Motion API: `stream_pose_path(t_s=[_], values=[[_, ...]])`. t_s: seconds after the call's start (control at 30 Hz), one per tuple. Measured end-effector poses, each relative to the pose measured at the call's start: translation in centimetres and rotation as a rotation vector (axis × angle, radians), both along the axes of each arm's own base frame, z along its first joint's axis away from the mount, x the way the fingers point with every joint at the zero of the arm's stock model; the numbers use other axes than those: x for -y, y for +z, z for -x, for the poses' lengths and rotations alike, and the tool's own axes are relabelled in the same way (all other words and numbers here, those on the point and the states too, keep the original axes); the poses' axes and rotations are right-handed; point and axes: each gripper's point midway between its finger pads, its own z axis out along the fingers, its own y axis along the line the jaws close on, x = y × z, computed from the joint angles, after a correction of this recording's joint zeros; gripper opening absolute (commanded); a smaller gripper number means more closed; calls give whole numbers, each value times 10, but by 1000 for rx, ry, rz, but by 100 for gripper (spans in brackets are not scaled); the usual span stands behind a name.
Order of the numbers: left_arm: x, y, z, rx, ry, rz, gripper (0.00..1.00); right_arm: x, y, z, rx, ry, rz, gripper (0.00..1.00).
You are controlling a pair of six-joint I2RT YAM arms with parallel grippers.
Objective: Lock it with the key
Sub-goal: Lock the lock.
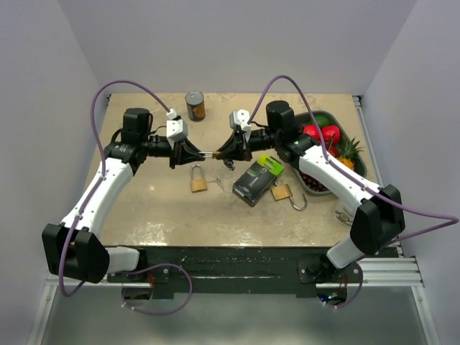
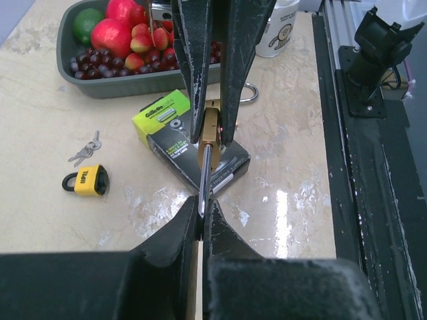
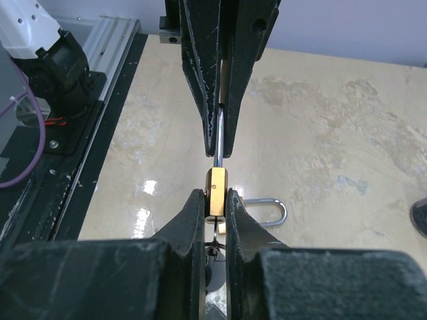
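A brass padlock [image 1: 209, 154] hangs in the air between my two grippers. My left gripper [image 1: 194, 153] is shut on its silver shackle [image 2: 204, 175]. My right gripper [image 1: 223, 152] is shut on its brass body [image 3: 215, 189]. The left wrist view shows the body [image 2: 212, 128] between the right fingers, and my left gripper [image 2: 202, 203] pinching the shackle tip. In the right wrist view my right gripper [image 3: 215, 199] clamps the body. A key with a ring [image 3: 215, 232] hangs from the body's underside, partly hidden between the fingers.
A second brass padlock [image 1: 198, 181] lies on the table below the grippers. A third one [image 1: 284, 192] lies beside a black-and-green Gillette box [image 1: 257, 180]. A yellow padlock [image 2: 87, 180] and loose keys [image 2: 85, 152] lie nearby. There is a fruit tray [image 1: 357, 167] at the right, a can [image 1: 195, 105] at the back and a mug [image 2: 277, 30].
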Motion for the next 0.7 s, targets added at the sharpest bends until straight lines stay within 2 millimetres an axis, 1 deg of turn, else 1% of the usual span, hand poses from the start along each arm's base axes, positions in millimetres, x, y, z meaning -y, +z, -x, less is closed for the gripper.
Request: stream_pose_path(t_s=[0.23, 0.27, 0.3, 0.33, 0.37, 0.4, 0.5, 0.7], values=[[-1, 0, 6, 47, -48, -23, 0, 3, 0, 4, 36, 19, 9, 0], [-1, 0, 6, 47, -49, -23, 0, 3, -1, 4, 36, 19, 10, 2], [-1, 0, 6, 47, -49, -23, 0, 3, -1, 4, 36, 19, 10, 35], [-1, 0, 6, 46, -48, -23, 0, 3, -1, 4, 36, 19, 10, 53], [-1, 0, 6, 44, -46, -22, 0, 3, 0, 4, 33, 18, 10, 62], [-1, 1, 5, 44, -40, -23, 0, 3, -1, 5, 30, 19, 12, 69], [-4, 3, -4, 60, -8, -25, 0, 5, -4, 5, -1, 9, 26, 71], [-7, 4, -9, 65, 12, -28, 0, 10, -10, 4, -35, -13, 51, 59]])
